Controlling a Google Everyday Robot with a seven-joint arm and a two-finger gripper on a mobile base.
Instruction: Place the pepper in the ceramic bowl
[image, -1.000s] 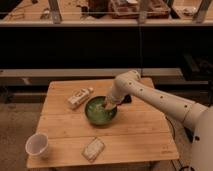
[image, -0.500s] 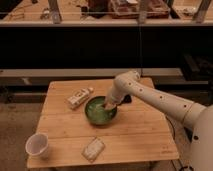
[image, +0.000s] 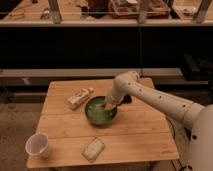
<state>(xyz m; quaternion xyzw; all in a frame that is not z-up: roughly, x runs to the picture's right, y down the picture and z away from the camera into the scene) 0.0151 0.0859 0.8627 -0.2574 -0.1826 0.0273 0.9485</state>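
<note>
Wooden table (image: 135, 137) w/ dark shelving behind; right half and front-right edge are open board. White cup (image: 39, 145) sits at front-left corner, packet (image: 93, 149) near front edge. Gripper (image: 110, 104) is down inside ceramic bowl (image: 94, 118) at mid-table; its state, can't tell. Pepper (image: 105, 106) is a small orange-ish lump at the gripper tip, within the rim. No change vs 0.5 s ago.

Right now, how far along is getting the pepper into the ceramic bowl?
Done: the pincer is down inside the ceramic bowl. In hand: a yellowish-orange lump at its tip, likely the pepper; whether it is released does not show. Left: letting go and lifting the arm clear.
</note>
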